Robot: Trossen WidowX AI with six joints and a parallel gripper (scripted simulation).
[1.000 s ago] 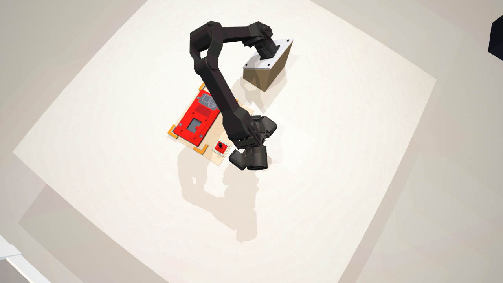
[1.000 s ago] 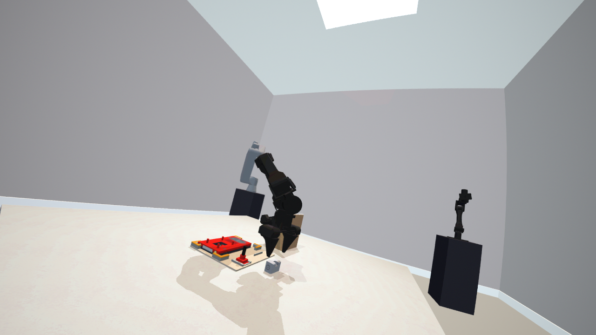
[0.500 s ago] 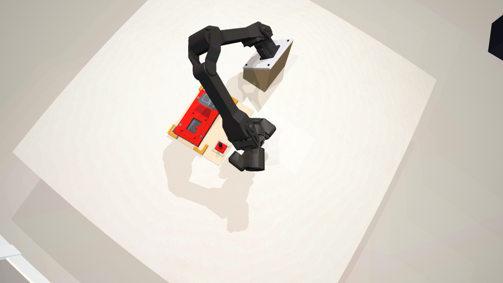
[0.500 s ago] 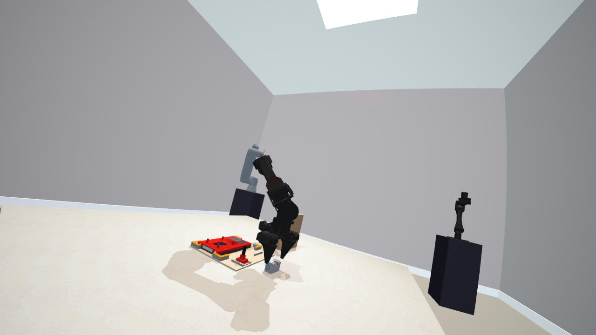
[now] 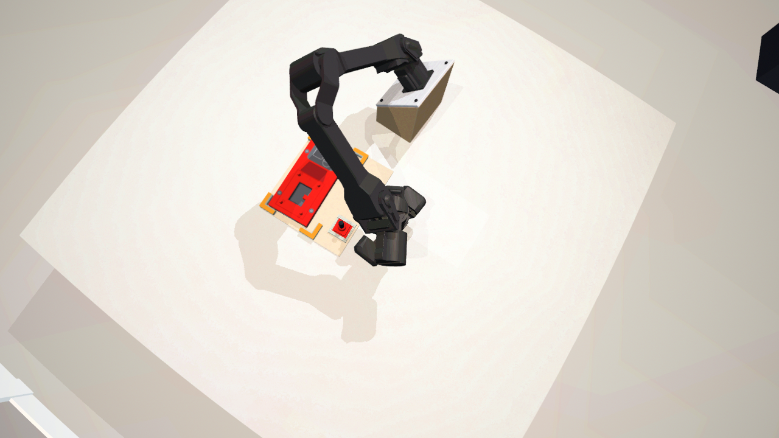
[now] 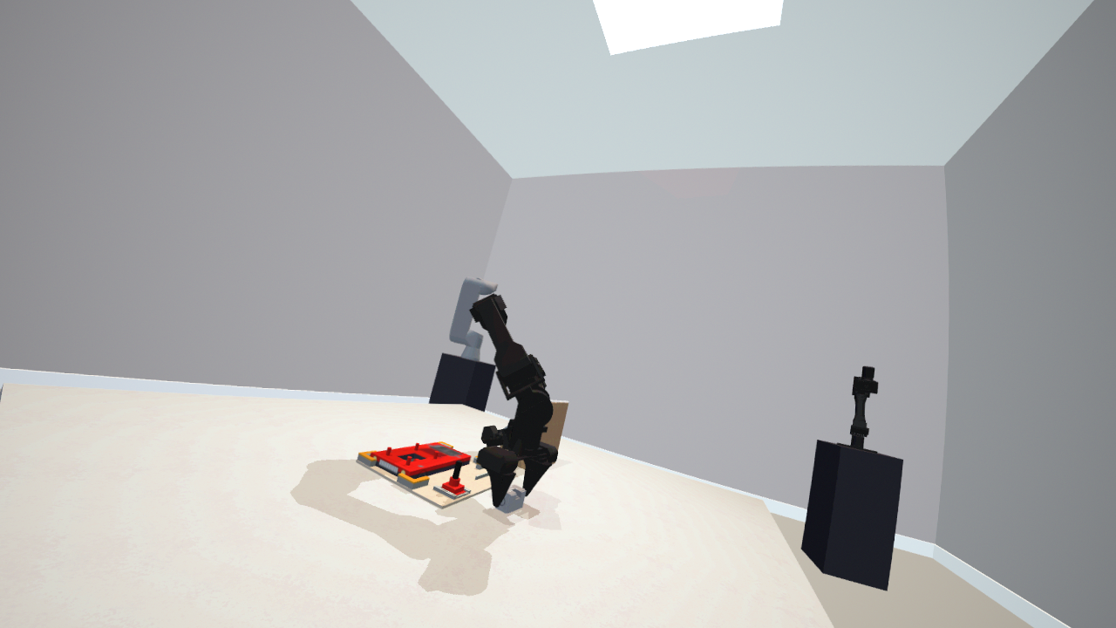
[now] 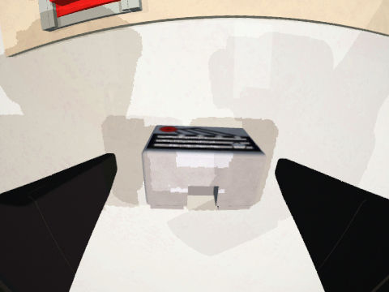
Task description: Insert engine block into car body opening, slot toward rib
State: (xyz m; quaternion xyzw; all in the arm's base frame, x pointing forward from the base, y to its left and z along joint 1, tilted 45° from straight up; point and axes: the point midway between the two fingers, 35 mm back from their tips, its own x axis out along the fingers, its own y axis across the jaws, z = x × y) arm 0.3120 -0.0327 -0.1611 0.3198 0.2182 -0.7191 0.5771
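The grey engine block (image 6: pixel 511 501) (image 7: pixel 203 172) sits on the table beside the base board. In the wrist view its printed side faces the board, and its slot shows at the near edge of its top. My gripper (image 6: pixel 511 500) (image 7: pixel 198 165) is open, with one finger on each side of the block and a gap to both. The top view has the block hidden under the arm. The red car body (image 5: pixel 321 191) (image 6: pixel 437 467) lies on the board, its dark opening (image 5: pixel 299 193) empty, with a small red rib at its edge.
A red part with a black knob (image 5: pixel 341 226) (image 6: pixel 453 484) stands on the wooden base board (image 5: pixel 331 243) near the block. Orange corner brackets (image 5: pixel 311 231) hold the car body. The arm's pedestal (image 5: pixel 411 120) stands behind. Two more arms on dark pedestals stand farther off.
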